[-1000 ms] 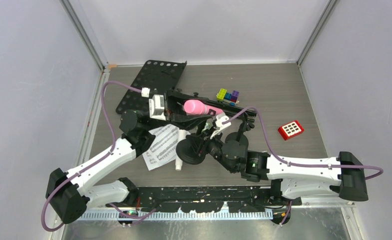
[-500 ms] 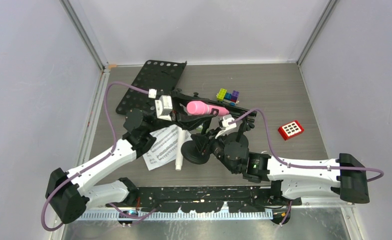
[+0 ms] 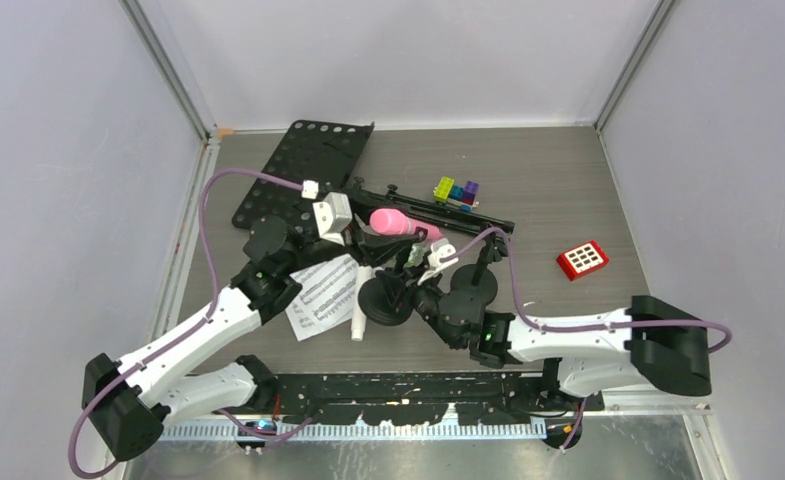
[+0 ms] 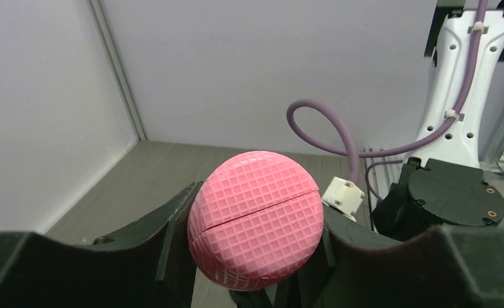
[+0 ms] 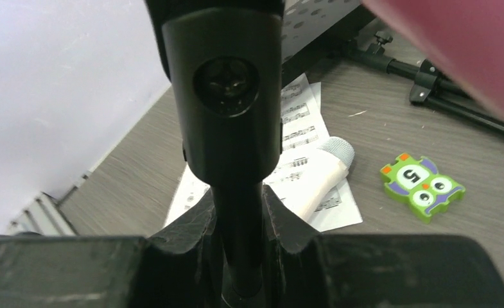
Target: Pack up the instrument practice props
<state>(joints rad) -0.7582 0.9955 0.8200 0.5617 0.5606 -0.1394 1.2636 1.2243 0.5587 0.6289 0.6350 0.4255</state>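
Fingers (image 4: 172, 247) of outstretched left arm (image 3: 208, 320) around pink microphone (image 4: 255, 218)

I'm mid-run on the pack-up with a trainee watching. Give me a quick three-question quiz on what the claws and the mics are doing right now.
1. True or false: the left claw holds nothing.
2. What does the white microphone lie on? A) sheet-music pages B) red keypad C) toy blocks
3. Fill in: the right claw is shut on the stem of a black ____.
Key: 1 false, it grips the pink microphone; 2 A; 3 mic mount.
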